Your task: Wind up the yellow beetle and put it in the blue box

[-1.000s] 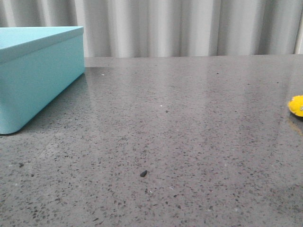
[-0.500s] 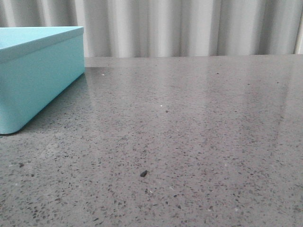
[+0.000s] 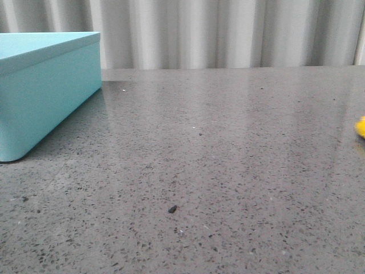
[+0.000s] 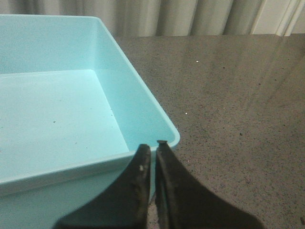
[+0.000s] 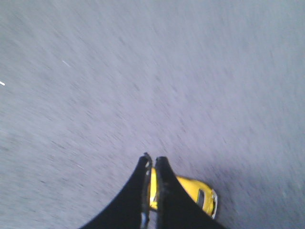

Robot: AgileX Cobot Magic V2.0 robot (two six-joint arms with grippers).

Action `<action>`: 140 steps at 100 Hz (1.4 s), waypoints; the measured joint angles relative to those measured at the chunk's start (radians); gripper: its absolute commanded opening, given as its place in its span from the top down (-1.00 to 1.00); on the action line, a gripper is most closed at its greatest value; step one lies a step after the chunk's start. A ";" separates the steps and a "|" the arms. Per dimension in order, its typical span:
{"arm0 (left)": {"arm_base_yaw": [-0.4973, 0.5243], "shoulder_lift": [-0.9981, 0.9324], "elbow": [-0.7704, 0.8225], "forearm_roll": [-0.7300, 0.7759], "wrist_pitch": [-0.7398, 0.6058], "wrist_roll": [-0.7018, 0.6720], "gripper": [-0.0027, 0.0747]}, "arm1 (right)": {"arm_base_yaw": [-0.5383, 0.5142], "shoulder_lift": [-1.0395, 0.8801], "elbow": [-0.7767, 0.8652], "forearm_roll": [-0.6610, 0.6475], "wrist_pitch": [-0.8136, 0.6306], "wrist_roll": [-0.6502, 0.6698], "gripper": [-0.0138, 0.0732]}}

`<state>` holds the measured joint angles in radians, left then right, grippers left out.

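The yellow beetle (image 5: 190,188) sits low against the grey table under my right gripper (image 5: 153,158). That gripper's fingers are nearly together, yellow shows in the slit between them, and the car's body sticks out past one finger. The right wrist view is motion-blurred. In the front view only a sliver of the yellow beetle (image 3: 361,127) shows at the right edge. The blue box (image 3: 45,97) stands at the far left with its inside bare. My left gripper (image 4: 153,144) is shut with nothing in it, hovering just outside a corner of the blue box (image 4: 143,95).
The speckled grey table (image 3: 217,148) stretches between box and car. A small dark speck (image 3: 172,209) lies near the front middle. A pale pleated curtain (image 3: 228,34) closes off the back edge.
The yellow beetle showed at the right edge one second ago, slid out of view half a second ago, and now peeks in again at that edge. The box has not moved.
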<state>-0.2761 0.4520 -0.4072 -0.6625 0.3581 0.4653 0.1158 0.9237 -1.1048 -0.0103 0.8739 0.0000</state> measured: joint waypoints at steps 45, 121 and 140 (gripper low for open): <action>0.000 0.000 0.000 -0.004 -0.002 0.000 0.99 | 0.127 -0.492 0.332 -0.017 -0.315 -0.170 0.78; 0.000 0.194 -0.280 0.084 0.062 0.017 0.98 | 0.127 -0.575 0.385 -0.037 -0.354 -0.186 0.78; 0.000 0.352 -0.445 0.097 0.223 0.130 0.97 | 0.127 -0.575 0.385 -0.037 -0.360 -0.188 0.78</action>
<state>-0.2761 0.8044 -0.8521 -0.5658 0.5809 0.5953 0.2430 0.3482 -0.7197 -0.0477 0.5137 -0.1879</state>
